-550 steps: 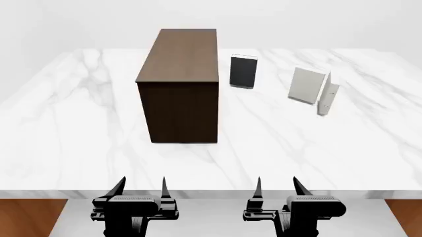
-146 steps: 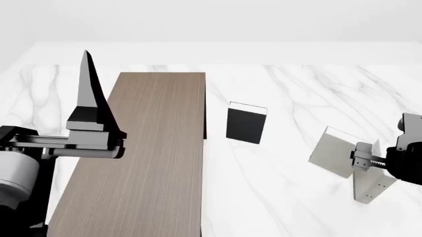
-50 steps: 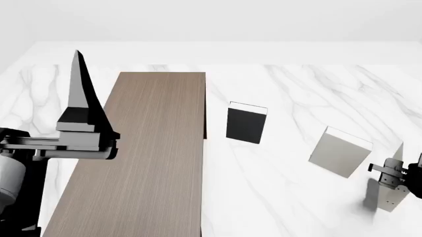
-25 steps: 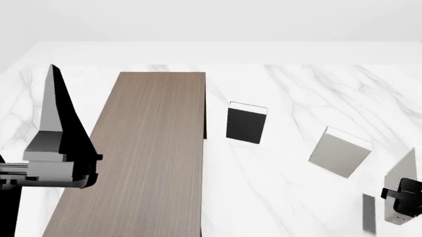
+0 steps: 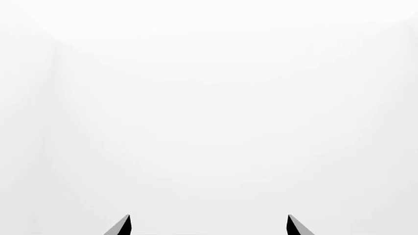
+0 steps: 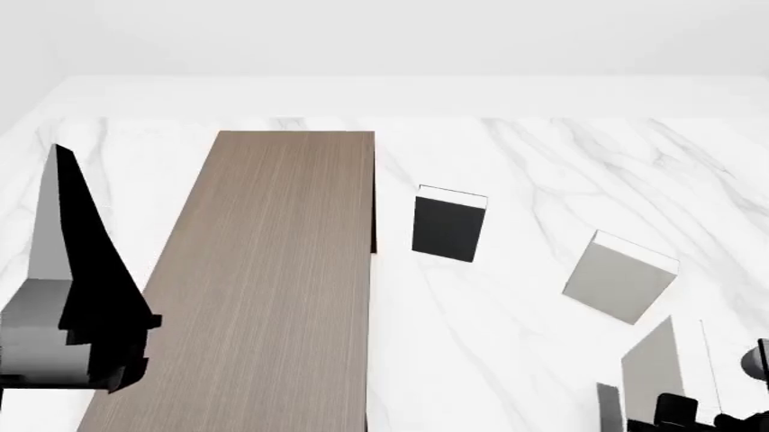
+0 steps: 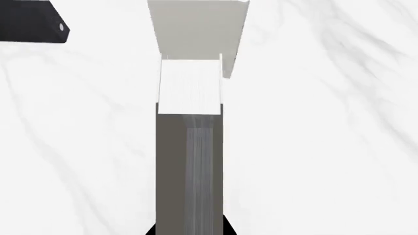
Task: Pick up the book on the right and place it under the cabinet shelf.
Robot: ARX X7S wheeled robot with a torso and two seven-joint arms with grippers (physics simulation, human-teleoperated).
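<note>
White marble bench (image 6: 529, 153) fills my head view, the dark wood cabinet shelf (image 6: 265, 288) at its left. My right tool (image 6: 673, 416) grips the book (image 6: 655, 369), raised off the bench near my view's lower right. My left tool (image 5: 207, 226) stands open, fingers apart.

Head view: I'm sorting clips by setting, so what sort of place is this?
Probably a bare simulated tabletop test scene, not a real room: a white marble table, blank white walls, and only a brown cabinet shelf and a few plain books on it.
</note>
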